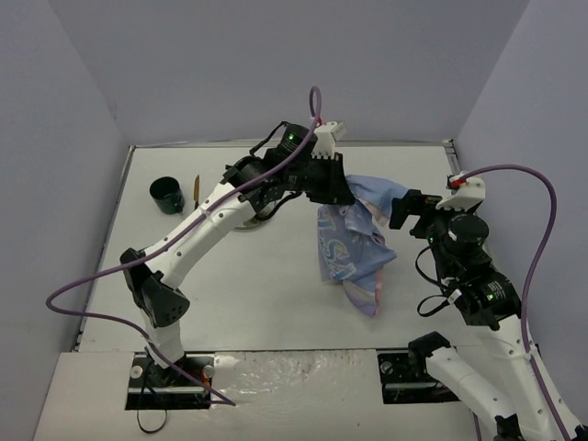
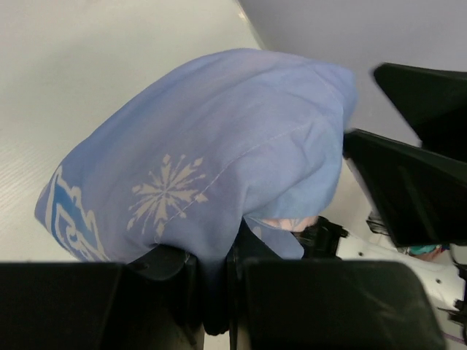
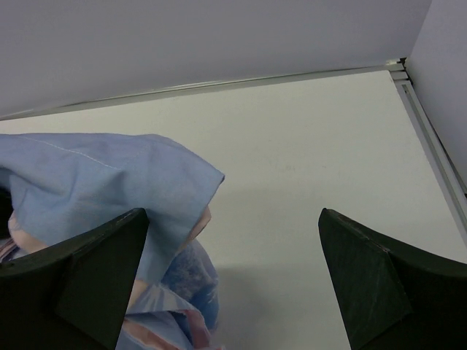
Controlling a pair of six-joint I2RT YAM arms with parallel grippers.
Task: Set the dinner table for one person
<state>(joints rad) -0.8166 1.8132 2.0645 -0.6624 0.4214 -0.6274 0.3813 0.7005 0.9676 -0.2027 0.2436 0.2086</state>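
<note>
2 grippers tend a blue Elsa-print placemat [image 1: 349, 248] hanging bunched over the white dinner table [image 1: 276, 303]: the left gripper [image 2: 215, 292] clamped on its top edge, the right gripper [image 3: 232, 215] spread wide just beside it, where catching a free corner should let them pull it flat.

I find the widest free stretch on the dinner table [image 1: 276, 303] at the near side, between the arm bases and under the left arm's span. The blue cloth [image 1: 354, 248] hangs bunched mid-table, pinched in the left gripper [image 1: 342, 188], and blocks a straight pass between the arms. The right gripper [image 3: 232, 219], jaws wide apart, has bare table ahead up to the far rim, though cloth crowds one finger. A dark cup [image 1: 167, 195] and a thin utensil [image 1: 196, 188] just beside it take up the far left corner
</note>
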